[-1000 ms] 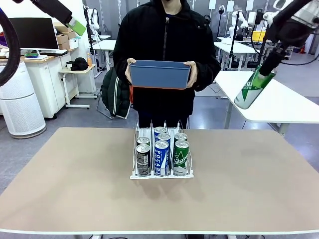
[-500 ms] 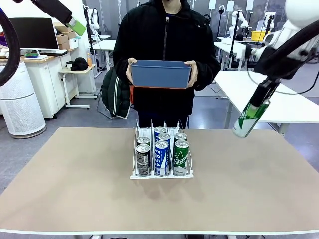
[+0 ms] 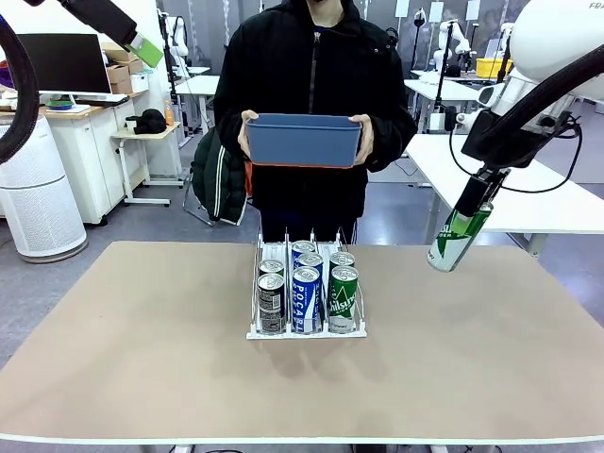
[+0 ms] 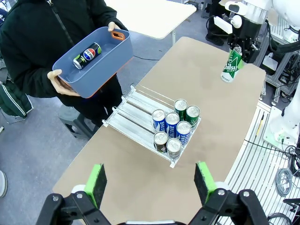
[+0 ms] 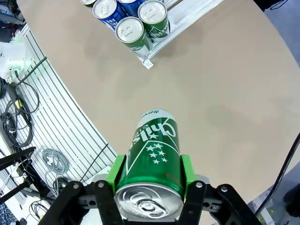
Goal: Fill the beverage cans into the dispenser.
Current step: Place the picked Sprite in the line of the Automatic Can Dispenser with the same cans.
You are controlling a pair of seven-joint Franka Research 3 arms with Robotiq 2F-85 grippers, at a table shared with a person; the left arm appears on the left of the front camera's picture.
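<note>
Aloft, the right hand clamps a slim green metal can tilted above the tabletop, apart from the white wire dispenser of seven upright cans, the left hand gaping empty; the left wrist view looks into the person's blue plastic tub, where one dark can lies.

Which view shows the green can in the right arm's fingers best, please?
The right wrist view: the green can is close up between the fingers, lettering and silver top clear. The front view shows it tilted, held in the air at the right; the left wrist view shows it small and far.
</note>
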